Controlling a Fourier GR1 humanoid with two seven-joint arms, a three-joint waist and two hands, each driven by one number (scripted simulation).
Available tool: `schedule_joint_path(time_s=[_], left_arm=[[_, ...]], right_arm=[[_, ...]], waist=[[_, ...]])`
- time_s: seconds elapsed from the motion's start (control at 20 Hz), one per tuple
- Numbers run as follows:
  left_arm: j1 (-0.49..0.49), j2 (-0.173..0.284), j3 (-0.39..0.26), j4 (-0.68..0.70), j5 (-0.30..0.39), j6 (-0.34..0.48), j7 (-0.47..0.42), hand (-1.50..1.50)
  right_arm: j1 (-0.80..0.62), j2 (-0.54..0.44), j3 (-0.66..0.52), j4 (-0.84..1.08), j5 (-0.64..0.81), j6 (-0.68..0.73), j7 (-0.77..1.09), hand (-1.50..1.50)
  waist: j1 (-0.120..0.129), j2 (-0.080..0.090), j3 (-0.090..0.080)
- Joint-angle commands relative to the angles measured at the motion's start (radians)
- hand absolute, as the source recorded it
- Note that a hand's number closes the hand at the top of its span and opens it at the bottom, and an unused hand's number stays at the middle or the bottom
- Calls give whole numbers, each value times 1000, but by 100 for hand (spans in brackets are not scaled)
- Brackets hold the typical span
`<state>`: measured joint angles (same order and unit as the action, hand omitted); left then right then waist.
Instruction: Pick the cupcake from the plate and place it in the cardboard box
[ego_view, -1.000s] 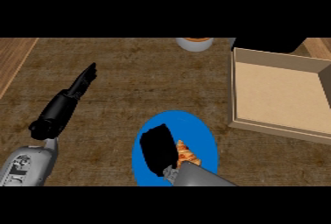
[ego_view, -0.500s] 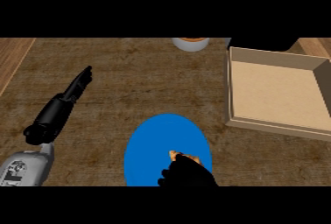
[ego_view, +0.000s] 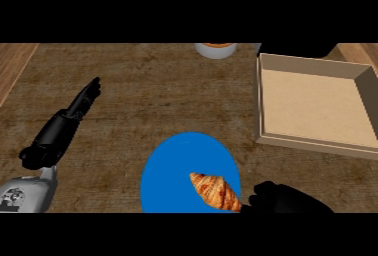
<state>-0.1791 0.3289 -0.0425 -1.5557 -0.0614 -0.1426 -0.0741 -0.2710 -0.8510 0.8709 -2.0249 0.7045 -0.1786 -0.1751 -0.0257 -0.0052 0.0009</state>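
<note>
A golden-brown, croissant-shaped pastry lies over the near right part of the blue plate; I see no cupcake. My right hand shows at the lower edge, just right of the plate. Its fingers are curled and the pastry's near end is tucked against them. The open cardboard box stands at the right, beyond that hand, and nothing shows inside it. My left hand rests open on the counter at the left, fingers straight and pointing away, well apart from the plate.
A white cup with orange contents stands at the far edge, left of the box's far corner. A lighter wooden strip runs along the counter's left side.
My right hand, which lay over the plate and hid the pastry, has drawn back toward the lower right. The pastry now shows almost whole and sits slightly nearer. The left hand has not moved.
</note>
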Motion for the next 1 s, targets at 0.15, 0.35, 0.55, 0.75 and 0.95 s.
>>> schedule_joint_path(time_s=[0.15, 0.35, 0.55, 0.75, 0.95], left_arm=[[-35, -8, 8, 15, -5, 6, 18, 0], [-45, 8, 25, 31, 19, -35, -7, 0], [-77, -7, 7, 34, -2, -30, 14, 0], [-115, -45, -9, 32, -10, -21, 49, 0], [-27, -36, -1, 25, -11, -43, -16, 0]], right_arm=[[62, -75, -345, -127, -355, -36, 116, 150], [44, -67, -510, -1, -507, -21, 131, 150], [-22, -64, -651, 165, -639, 43, 112, 150], [-147, -1, -654, 393, -616, 123, 84, 150], [-241, -59, -689, 538, -531, 204, 17, 150]], waist=[[-4, 6, -1], [20, 9, -1], [30, 10, -1], [42, 11, -1], [45, 10, -1]])
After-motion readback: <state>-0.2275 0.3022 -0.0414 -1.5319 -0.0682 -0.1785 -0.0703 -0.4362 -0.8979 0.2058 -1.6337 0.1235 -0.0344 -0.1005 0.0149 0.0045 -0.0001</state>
